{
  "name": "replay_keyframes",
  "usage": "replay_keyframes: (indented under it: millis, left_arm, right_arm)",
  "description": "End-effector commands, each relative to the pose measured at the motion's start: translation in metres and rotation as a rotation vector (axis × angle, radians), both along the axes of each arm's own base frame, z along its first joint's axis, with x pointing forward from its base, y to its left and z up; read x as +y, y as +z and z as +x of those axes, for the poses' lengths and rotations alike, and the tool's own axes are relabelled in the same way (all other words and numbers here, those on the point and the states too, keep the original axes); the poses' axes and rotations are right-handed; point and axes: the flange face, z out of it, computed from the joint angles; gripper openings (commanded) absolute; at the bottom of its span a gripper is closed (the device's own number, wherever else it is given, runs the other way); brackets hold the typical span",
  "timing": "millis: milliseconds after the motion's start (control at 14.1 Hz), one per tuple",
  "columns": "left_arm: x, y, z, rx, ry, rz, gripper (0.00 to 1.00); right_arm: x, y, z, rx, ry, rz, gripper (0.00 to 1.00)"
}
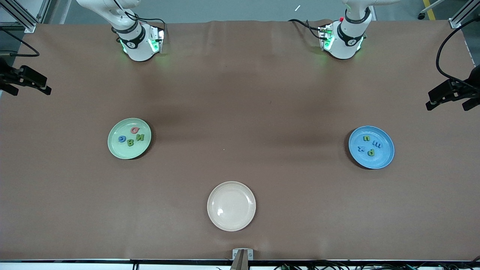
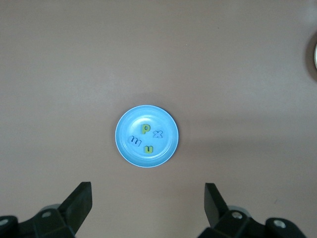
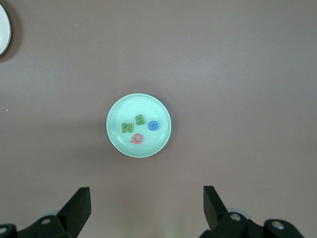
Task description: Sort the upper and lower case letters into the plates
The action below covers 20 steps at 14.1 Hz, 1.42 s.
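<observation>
The pale green plate (image 1: pixel 116 150) lies toward the right arm's end and holds the pink Q (image 1: pixel 135 130), blue G (image 1: pixel 122 139), green B (image 1: pixel 130 142) and green N (image 1: pixel 140 137). The bright blue plate (image 1: pixel 384 159) lies toward the left arm's end and holds the green n (image 1: pixel 366 138), blue m (image 1: pixel 377 145), blue x (image 1: pixel 361 148) and green p (image 1: pixel 371 152). My left gripper (image 2: pixel 147 198) is open and empty, high over the blue plate (image 2: pixel 148 115). My right gripper (image 3: pixel 146 201) is open and empty, high over the green plate (image 3: pixel 138 101). Both grippers show in the front view.
A cream-white plate (image 1: pixel 215 219) with nothing in it lies nearest the front camera, midway between the two arms' ends. Its edge shows in the left wrist view (image 2: pixel 315 59) and the right wrist view (image 3: pixel 2 29). Brown cloth covers the table.
</observation>
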Motion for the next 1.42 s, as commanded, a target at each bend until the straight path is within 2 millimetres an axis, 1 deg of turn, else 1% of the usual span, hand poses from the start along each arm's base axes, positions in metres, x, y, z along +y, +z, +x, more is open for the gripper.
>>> replay_keyframes:
  millis: [0,425,851,1134,1347]
  left_arm:
    - [-0.001,0.012,-0.005,-0.009,-0.005,-0.014,1.00]
    - [-0.001,0.012,-0.005,-0.009,-0.011,-0.012,1.00]
    - [-0.001,0.012,-0.006,-0.006,-0.007,-0.014,1.00]
    - [-0.001,0.008,-0.013,0.028,0.001,-0.014,1.00]
    - [-0.001,0.002,-0.023,0.031,-0.002,-0.011,1.00]
  right_arm:
    - [-0.003,0.001,-0.009,-0.004,0.007,-0.006,1.00]
    - [-0.003,0.000,-0.009,-0.001,0.007,-0.006,1.00]
    - [0.004,0.001,-0.010,0.000,0.021,-0.006,1.00]
    - [0.005,0.001,-0.010,0.000,0.021,-0.004,1.00]
    - [0.005,0.003,-0.010,-0.003,0.020,0.002,1.00]
